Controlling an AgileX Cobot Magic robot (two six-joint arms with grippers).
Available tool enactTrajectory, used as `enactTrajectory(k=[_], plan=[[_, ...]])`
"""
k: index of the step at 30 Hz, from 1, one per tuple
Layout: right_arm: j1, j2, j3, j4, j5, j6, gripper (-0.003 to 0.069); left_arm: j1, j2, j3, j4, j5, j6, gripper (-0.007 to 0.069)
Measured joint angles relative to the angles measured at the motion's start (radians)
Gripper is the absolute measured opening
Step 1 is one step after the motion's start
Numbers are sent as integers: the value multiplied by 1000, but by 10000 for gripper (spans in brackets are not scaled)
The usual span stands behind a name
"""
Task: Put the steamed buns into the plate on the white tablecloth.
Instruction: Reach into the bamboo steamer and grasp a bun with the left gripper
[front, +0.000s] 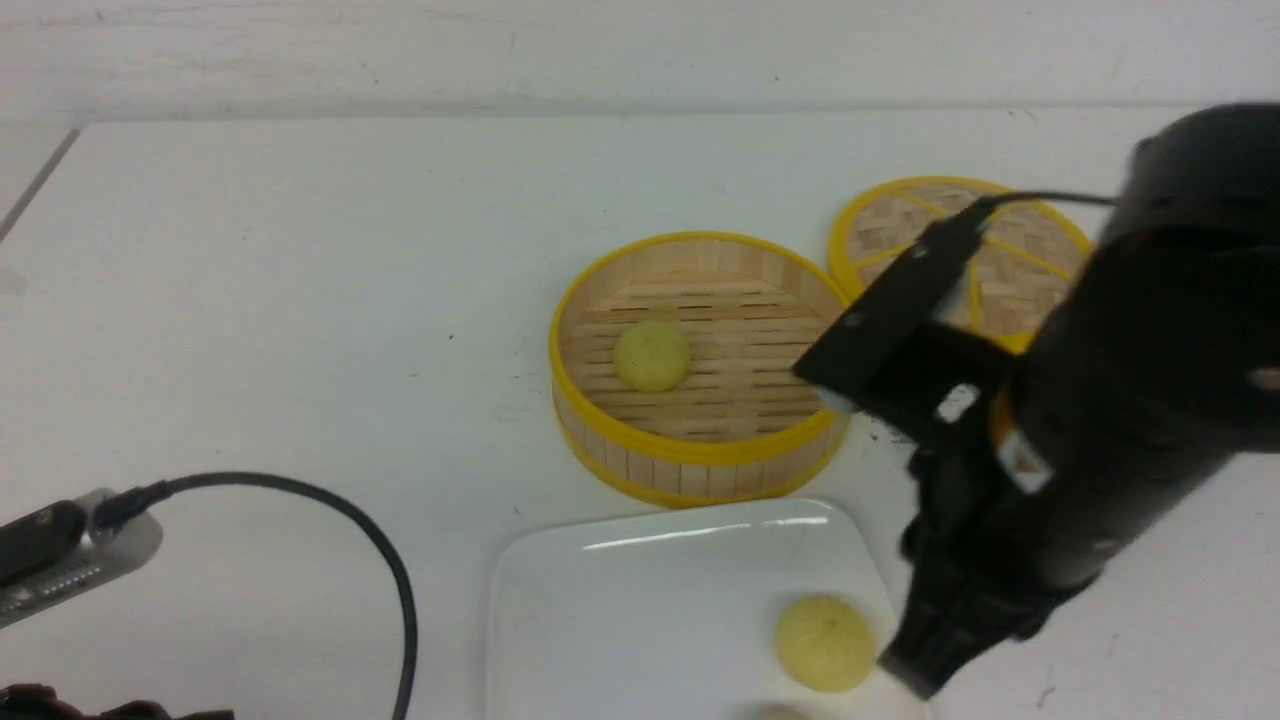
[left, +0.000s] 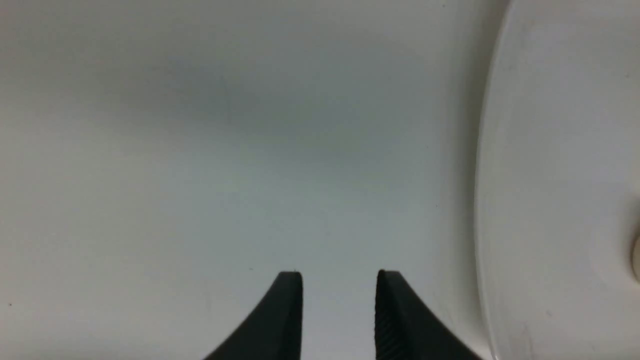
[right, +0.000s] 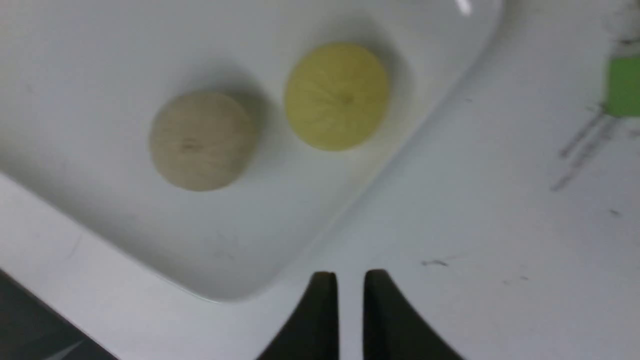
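Note:
A white plate (front: 640, 600) lies on the white tablecloth (front: 300, 300) near the front edge. On it sit a pale yellow steamed bun (front: 825, 642) (right: 336, 96) and a whitish-beige bun (right: 202, 141). A third, yellow bun (front: 651, 356) lies inside the open bamboo steamer (front: 690, 470). My right gripper (right: 350, 280) hangs over the cloth just off the plate's right rim (right: 350, 215). Its jaws are nearly together and hold nothing. My left gripper (left: 339, 280) is open and empty over bare cloth beside the plate's left rim (left: 490, 150).
The steamer's woven lid (front: 900, 230) lies flat behind the right arm. A green cube (right: 622, 85) sits on the cloth to the right of the plate. A black cable (front: 380, 560) loops over the cloth from the left arm.

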Motion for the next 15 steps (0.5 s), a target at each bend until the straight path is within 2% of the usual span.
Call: enactTrajectory(k=[3,4,6,9,12,15], plan=[[0,-127,2,-33,10,57,-13,0,0,-22,-3,59,9,162],[0,-146,4,-36,12,65,-14,0,0,-24,-3,62,9,148],[0,-274,21,-42,17,80,-15,0,5,-60,-3,81,11,62],[0,-452,83,-45,19,84,-15,0,41,-130,-12,91,28,5],[0,-613,182,-47,-70,84,-15,0,112,-207,-60,97,64,2],[0,-803,341,-70,-291,84,-15,0,218,-300,-113,99,120,2]])
